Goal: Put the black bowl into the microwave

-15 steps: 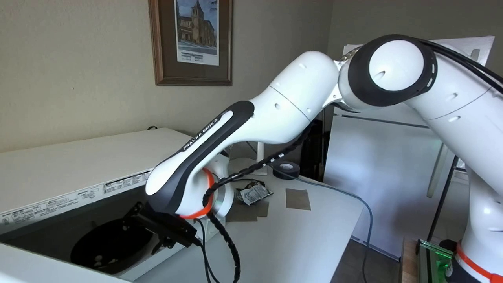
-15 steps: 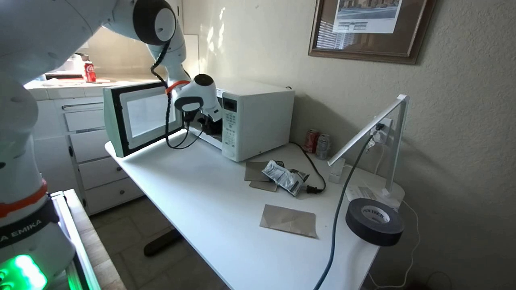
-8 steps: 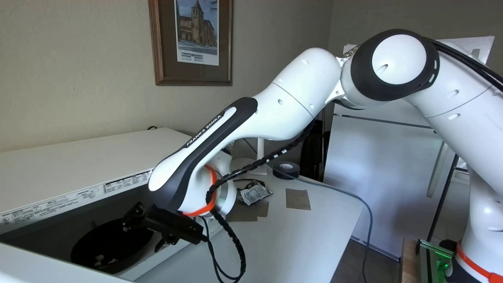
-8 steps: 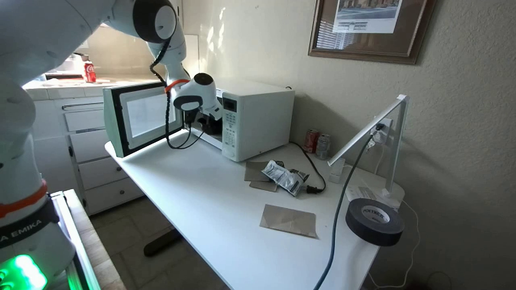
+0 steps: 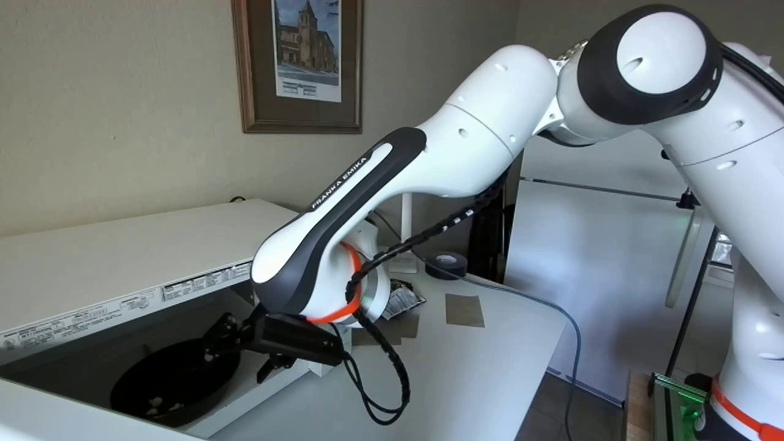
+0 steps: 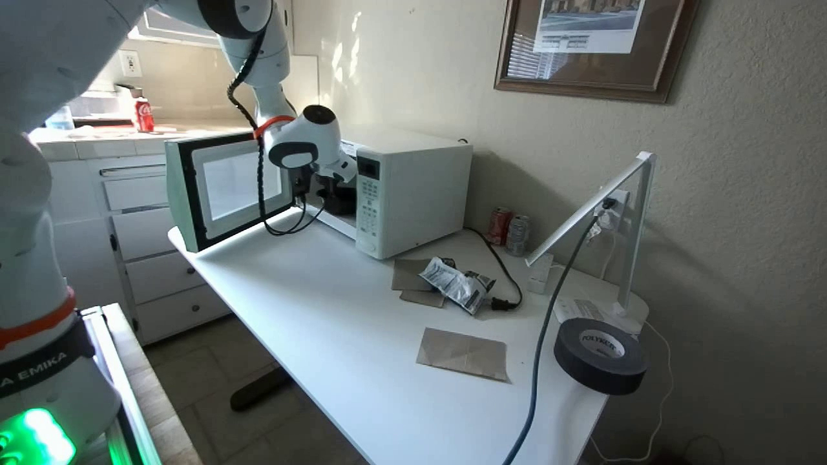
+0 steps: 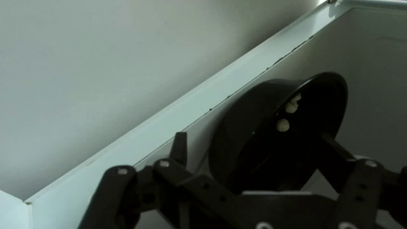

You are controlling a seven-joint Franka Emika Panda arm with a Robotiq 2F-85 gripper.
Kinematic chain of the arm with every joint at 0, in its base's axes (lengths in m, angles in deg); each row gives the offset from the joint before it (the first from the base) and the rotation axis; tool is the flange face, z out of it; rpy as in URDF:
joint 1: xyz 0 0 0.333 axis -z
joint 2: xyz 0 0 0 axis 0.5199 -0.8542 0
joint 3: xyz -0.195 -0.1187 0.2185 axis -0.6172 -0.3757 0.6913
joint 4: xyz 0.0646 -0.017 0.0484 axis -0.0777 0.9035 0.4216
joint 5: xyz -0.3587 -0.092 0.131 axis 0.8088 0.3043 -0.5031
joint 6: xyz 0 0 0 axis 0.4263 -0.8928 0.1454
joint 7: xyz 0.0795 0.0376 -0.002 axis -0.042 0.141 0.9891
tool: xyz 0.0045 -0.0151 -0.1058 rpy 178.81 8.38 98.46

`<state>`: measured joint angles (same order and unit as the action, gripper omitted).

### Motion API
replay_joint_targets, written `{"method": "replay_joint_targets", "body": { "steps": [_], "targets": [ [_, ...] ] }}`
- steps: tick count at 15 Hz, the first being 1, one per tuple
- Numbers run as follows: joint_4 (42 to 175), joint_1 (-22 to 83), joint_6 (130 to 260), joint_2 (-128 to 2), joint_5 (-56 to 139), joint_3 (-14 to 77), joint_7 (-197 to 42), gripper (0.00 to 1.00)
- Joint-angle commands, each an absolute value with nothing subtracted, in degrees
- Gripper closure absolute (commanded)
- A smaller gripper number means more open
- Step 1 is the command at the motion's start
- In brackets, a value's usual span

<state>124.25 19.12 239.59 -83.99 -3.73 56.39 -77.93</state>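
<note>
While agape, gripper (image 7: 253, 136) by black bowl (image 7: 275, 135) inside microwave (image 6: 423, 194) on white table (image 6: 362, 329); framed picture (image 5: 300, 67) on wall (image 5: 122, 116).

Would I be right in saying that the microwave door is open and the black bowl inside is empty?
Not quite: the black bowl inside the microwave is not empty; the wrist view shows a few pale lumps in it. The door is indeed open.
</note>
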Motion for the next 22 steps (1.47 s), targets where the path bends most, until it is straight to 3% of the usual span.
{"method": "replay_joint_targets", "body": {
  "steps": [1, 12, 22],
  "targets": [
    [132.0, 20.6, 235.1, -77.1, -2.6, 55.7, -75.7, 0.00],
    [137.4, 32.2, 216.3, -60.2, -8.0, 67.5, -46.0, 0.00],
    [137.4, 22.2, 196.0, -51.3, -10.1, 60.0, -23.4, 0.00]
  ]
}}
